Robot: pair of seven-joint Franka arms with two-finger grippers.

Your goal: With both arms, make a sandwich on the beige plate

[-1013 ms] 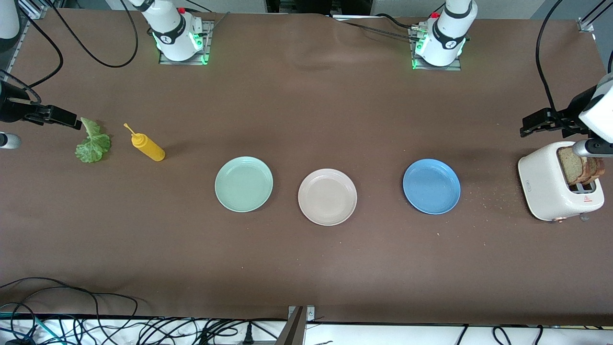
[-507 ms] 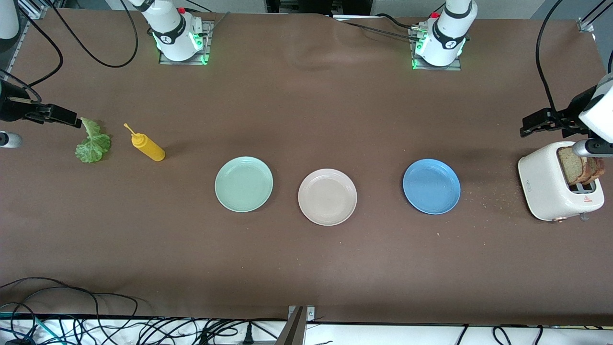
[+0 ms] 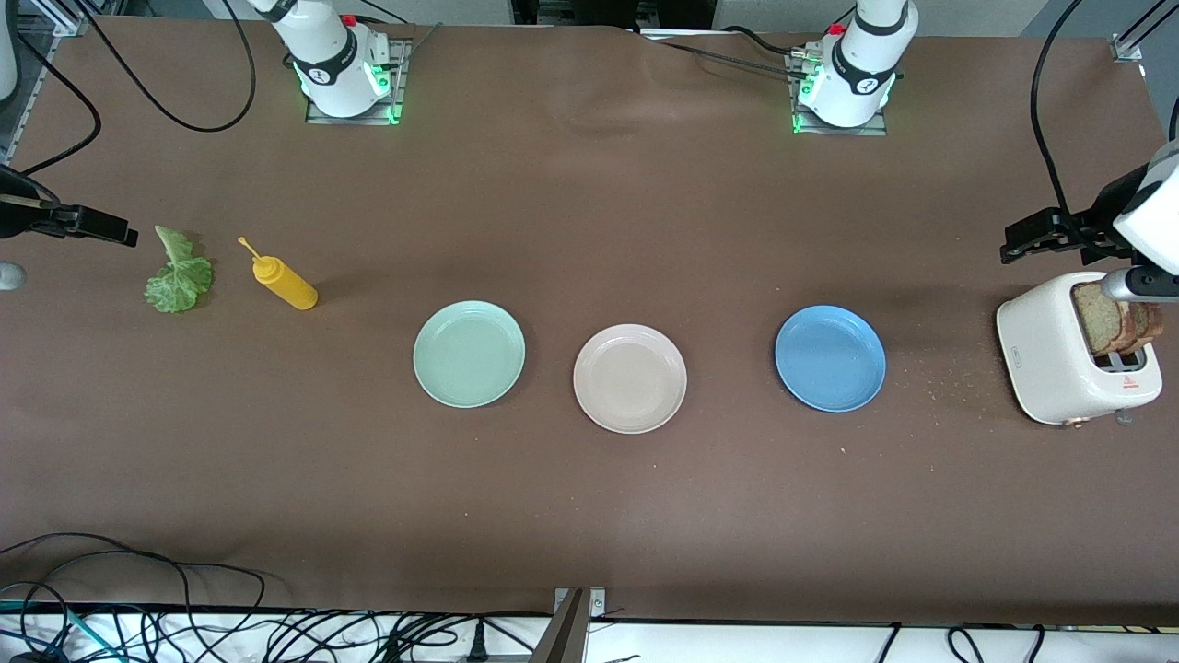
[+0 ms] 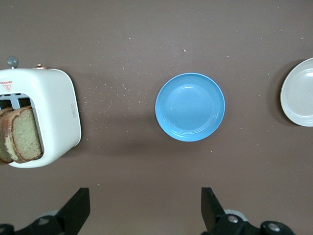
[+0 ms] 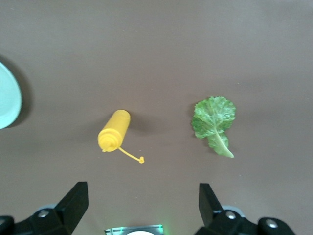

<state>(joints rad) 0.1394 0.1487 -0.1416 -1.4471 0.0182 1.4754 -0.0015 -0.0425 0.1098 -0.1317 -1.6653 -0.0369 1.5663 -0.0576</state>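
**Tabletop inventory: sandwich parts still apart, both claws wide**

From my station I log the following.

- Beige plate: bare, on the brown tabletop, between the mint green plate and the blue plate; slightly nearer the front camera than either. Only about half of it shows in the left wrist view.
- Bread slices: two brown wholegrain slices standing upright in the slots of a white toaster at the left arm's end of the tabletop. Crumbs lie scattered between the toaster and the blue plate.
- Lettuce leaf: crinkly, green, flat on the tabletop at the right arm's end, just beside a yellow squeeze bottle that lies on its side, the two apart.
- Left claw: up in the air over the tabletop beside the toaster, fingers spread wide, holding nothing.
- Right claw: in the air at the right arm's end, beside the lettuce leaf, fingers spread wide, holding nothing.
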